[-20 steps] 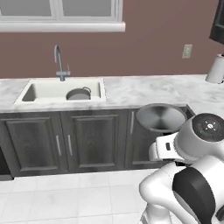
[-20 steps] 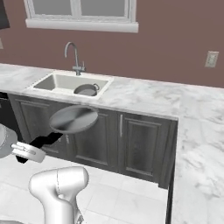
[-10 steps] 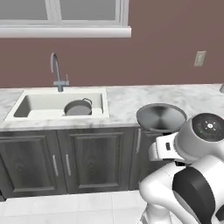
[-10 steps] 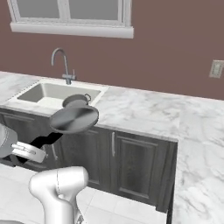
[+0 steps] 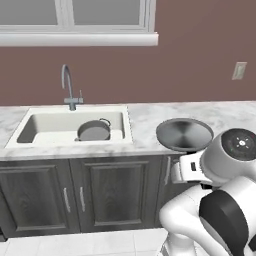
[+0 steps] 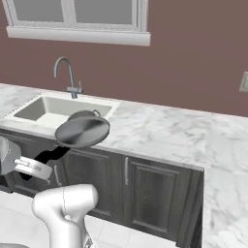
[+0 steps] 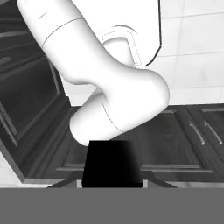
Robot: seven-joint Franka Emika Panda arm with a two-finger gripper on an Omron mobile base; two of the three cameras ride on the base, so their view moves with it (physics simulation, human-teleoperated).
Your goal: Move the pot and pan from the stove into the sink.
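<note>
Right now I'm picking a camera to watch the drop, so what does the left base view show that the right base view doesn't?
Left base view: a look down into the sink, the pot unobstructed at its right end. Right base view: the pan with its dark handle running to the claw, shut on it; the pan partly covers the pot. Both: the pan held in the air, and the faucet.
</note>
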